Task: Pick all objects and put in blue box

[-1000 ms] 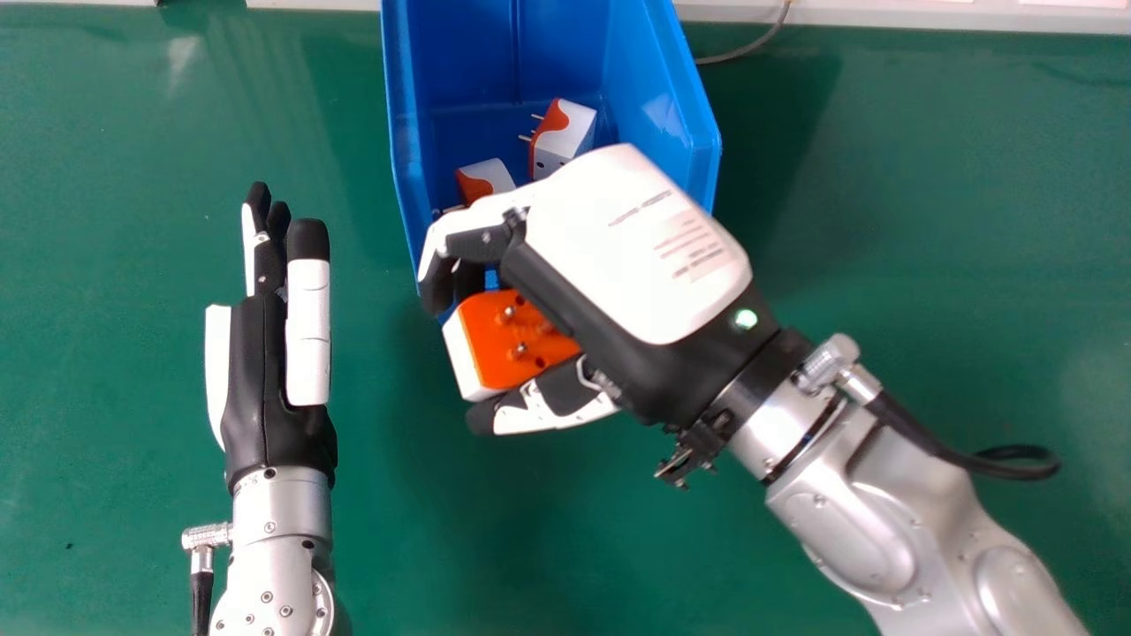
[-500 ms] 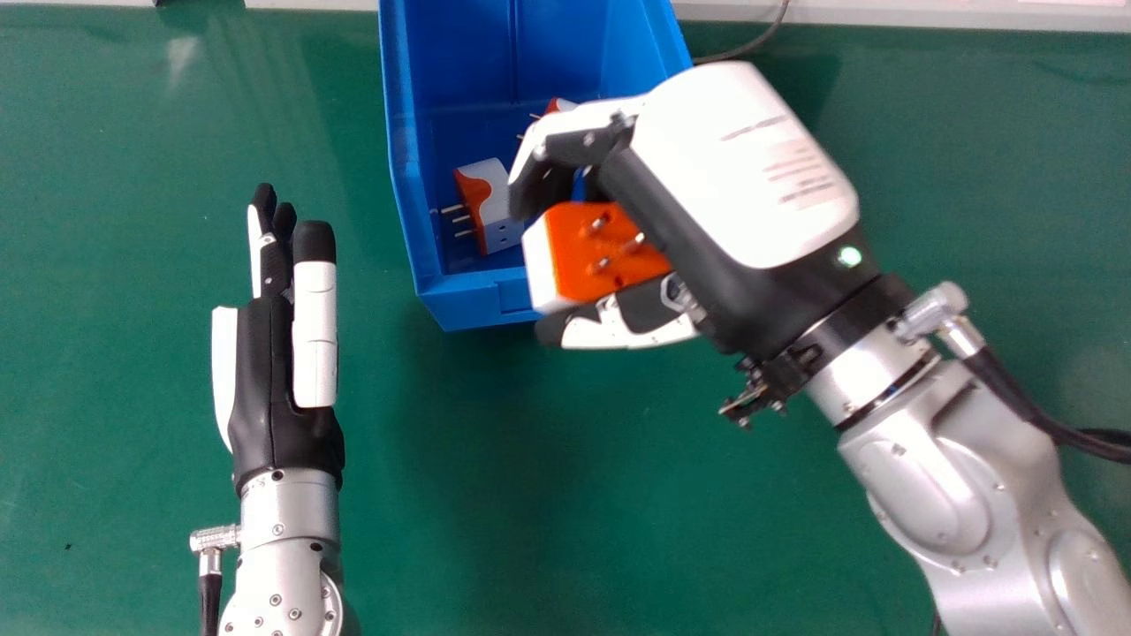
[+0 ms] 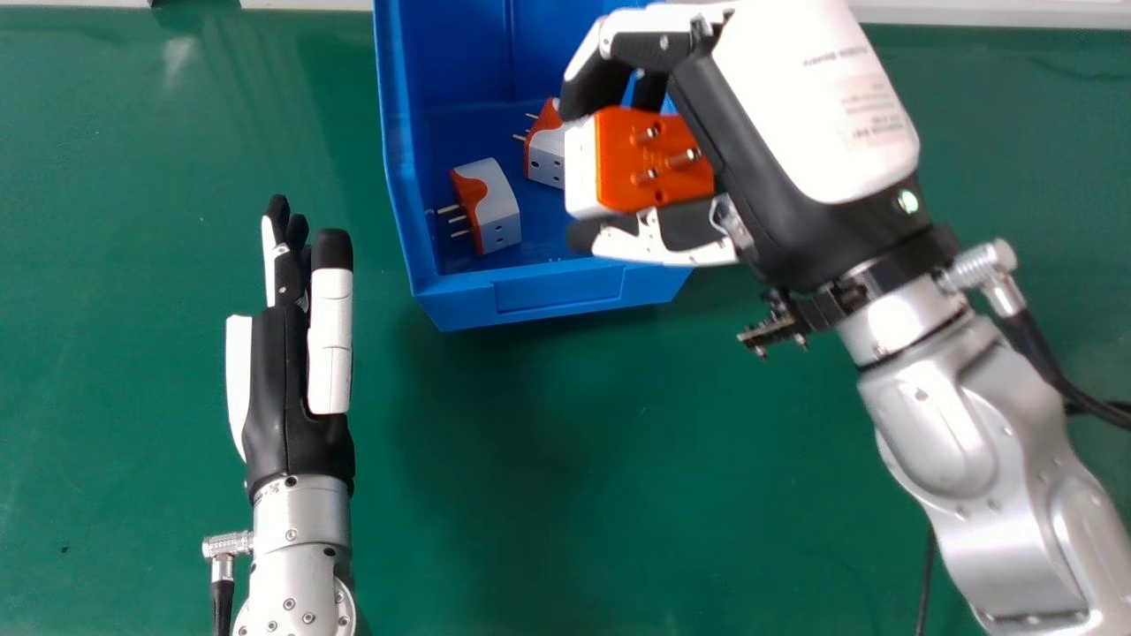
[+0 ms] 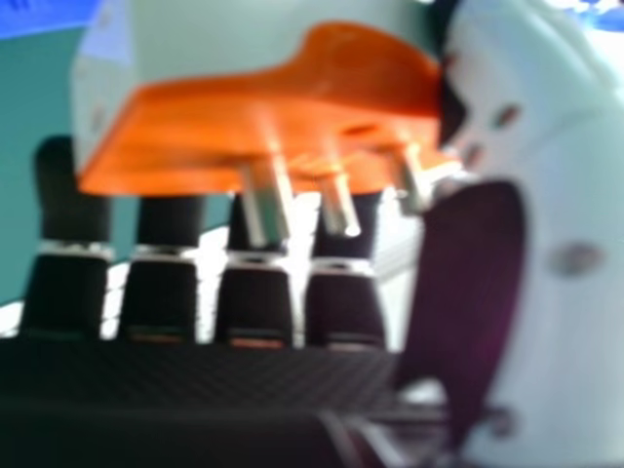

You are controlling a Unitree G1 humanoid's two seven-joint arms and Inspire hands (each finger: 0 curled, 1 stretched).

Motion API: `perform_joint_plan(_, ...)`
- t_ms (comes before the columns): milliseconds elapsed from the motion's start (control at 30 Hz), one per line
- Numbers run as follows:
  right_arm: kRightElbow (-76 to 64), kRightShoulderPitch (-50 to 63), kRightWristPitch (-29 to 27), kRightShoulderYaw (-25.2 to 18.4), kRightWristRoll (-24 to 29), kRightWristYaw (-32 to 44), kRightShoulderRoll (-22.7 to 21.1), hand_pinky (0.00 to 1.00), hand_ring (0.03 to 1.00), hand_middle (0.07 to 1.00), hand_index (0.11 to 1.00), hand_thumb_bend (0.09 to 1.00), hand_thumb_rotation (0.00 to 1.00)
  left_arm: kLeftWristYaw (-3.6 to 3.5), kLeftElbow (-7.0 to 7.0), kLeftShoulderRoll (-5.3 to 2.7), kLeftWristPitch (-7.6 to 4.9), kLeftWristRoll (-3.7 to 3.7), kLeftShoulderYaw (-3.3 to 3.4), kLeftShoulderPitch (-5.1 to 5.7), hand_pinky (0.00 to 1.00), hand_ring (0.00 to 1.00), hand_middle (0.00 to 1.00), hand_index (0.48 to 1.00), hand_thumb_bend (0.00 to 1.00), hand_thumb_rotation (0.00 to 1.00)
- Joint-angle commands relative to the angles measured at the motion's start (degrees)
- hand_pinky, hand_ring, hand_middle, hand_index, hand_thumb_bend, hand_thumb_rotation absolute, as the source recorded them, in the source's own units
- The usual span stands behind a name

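Note:
My right hand [image 3: 795,132] is above the right side of the blue box [image 3: 557,296] in the head view, fingers and thumb curled round an orange and white plug adapter [image 3: 658,168] with its metal pins uncovered. In the right hand view the adapter [image 4: 263,127] lies between my right hand's fingers and thumb [image 4: 468,292]. Inside the box rest two more adapters, one at the near left [image 3: 490,208] and another [image 3: 545,152] farther back, partly behind the held one. My left hand [image 3: 296,389] stays left of the box, fingers straight, holding nothing.
A green table [image 3: 530,459] surrounds the box. The box's left wall [image 3: 402,177] rises between my left hand's side and the adapters inside. A pale strip [image 3: 998,12] runs along the table's far edge, and a dark cable [image 3: 925,574] hangs by my right forearm.
My right hand has moved right and toward the far side with the adapter in its grasp, from the box's near edge to over its right side. My left hand has shifted slightly right.

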Motion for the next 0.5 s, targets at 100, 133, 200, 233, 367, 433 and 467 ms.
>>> perform_joint_plan(100, 4.82, -6.68, -1.04, 0.78, 0.42, -2.81, 1.2, 0.32, 0.432, 0.505, 0.498, 0.498, 0.0, -0.17, -1.36, 0.3, -0.73, 0.38, -0.2, 0.51, 1.0, 1.0, 1.0, 1.0, 0.88, 1.0)
perform_joint_plan(133, 6.43, -7.9, -1.03, 1.02, 0.35, -3.25, 1.42, 0.32, 0.43, 0.505, 0.501, 0.498, 0.0, -0.24, -1.38, 0.36, -0.64, 0.39, -0.23, 0.57, 1.0, 1.0, 1.0, 1.0, 0.88, 1.0)
perform_joint_plan(200, 10.3, -10.79, -1.14, 1.82, -0.7, -4.87, 1.59, 0.32, 0.43, 0.505, 0.501, 0.498, 0.0, -0.26, -1.47, 0.38, -0.6, 0.46, -0.29, 0.73, 1.0, 1.0, 1.0, 1.0, 0.88, 1.0)
perform_joint_plan(233, 12.26, -12.19, -1.22, 2.24, -1.23, -5.82, 1.71, 0.32, 0.43, 0.505, 0.501, 0.498, 0.0, -0.15, -1.43, 0.35, -0.73, 0.54, -0.3, 0.77, 1.0, 1.0, 1.0, 1.0, 0.88, 1.0)
perform_joint_plan(367, 23.17, -18.87, -3.32, 4.54, -3.1, -10.82, 1.82, 0.33, 0.431, 0.508, 0.496, 0.498, 0.0, -0.22, -1.44, 0.3, -1.02, 0.33, -0.33, 0.99, 1.0, 1.0, 1.0, 1.0, 0.88, 1.0)
perform_joint_plan(433, 28.35, -21.89, -4.09, 6.05, -4.32, -12.88, 1.52, 0.33, 0.431, 0.513, 0.496, 0.498, 0.0, -0.12, -1.38, 0.28, -1.06, 0.33, -0.26, 0.99, 1.0, 1.0, 1.0, 1.0, 0.88, 1.0)
perform_joint_plan(467, 31.56, -23.6, -4.63, 6.91, -5.07, -14.19, 1.38, 0.33, 0.431, 0.513, 0.496, 0.498, 0.0, -0.15, -1.42, 0.34, -1.03, 0.34, -0.24, 1.03, 1.0, 1.0, 1.0, 1.0, 0.88, 1.0)
